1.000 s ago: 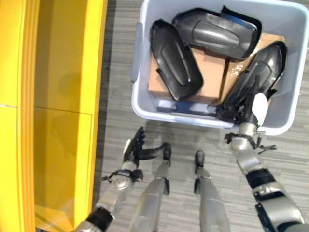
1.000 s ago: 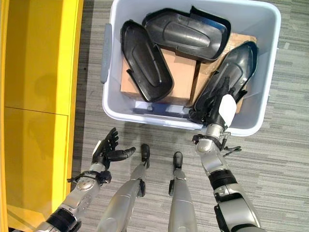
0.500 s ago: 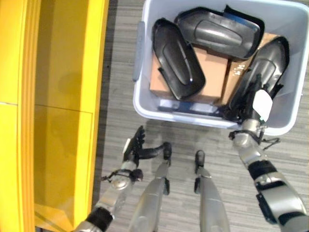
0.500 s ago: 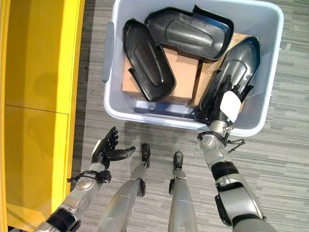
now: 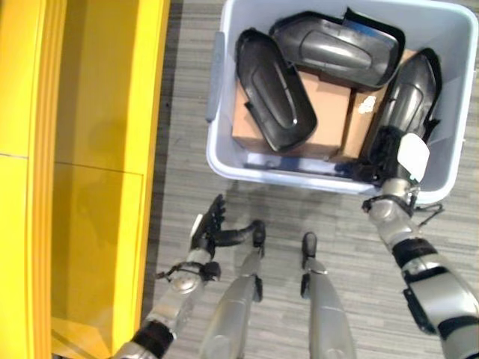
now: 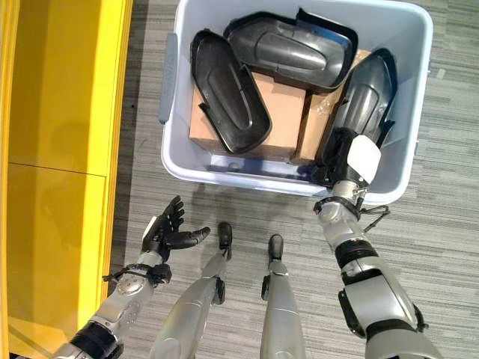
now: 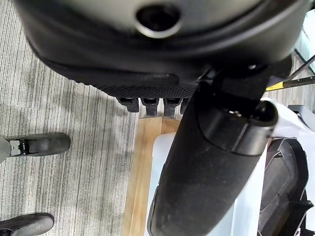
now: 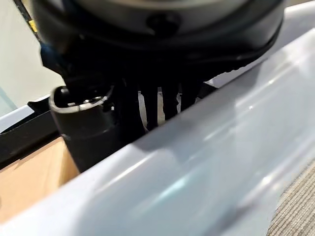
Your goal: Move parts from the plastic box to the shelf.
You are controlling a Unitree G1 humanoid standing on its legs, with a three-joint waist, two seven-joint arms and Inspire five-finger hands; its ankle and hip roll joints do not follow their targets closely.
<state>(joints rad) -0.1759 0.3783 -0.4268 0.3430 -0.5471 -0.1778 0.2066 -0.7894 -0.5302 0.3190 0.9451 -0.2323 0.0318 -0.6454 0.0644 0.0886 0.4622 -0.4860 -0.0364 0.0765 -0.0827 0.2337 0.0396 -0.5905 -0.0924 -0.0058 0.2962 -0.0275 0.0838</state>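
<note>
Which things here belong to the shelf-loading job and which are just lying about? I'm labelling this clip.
Job: plastic box; three black parts; yellow shelf; right hand in the box.
Lying about: cardboard boxes under the parts.

Plastic box (image 6: 174,142): pale grey-blue plastic, smooth, walls giving off a soft sheen in the right wrist view. Parts inside it: three black moulded plastic shells (image 6: 228,91) (image 6: 288,48) (image 6: 364,93), semi-gloss, catching light along their ridges. Cardboard cartons (image 6: 277,112) under them: brown, matt, paper-like. Shelf (image 5: 90,149): yellow, smooth, looking painted, showing a dull reflection. Floor (image 6: 441,194): grey carpet, ribbed, rough and matt. Right hand (image 6: 352,158): dark, wearing a white matt cover. Left hand (image 6: 168,232): dark, matt.
</note>
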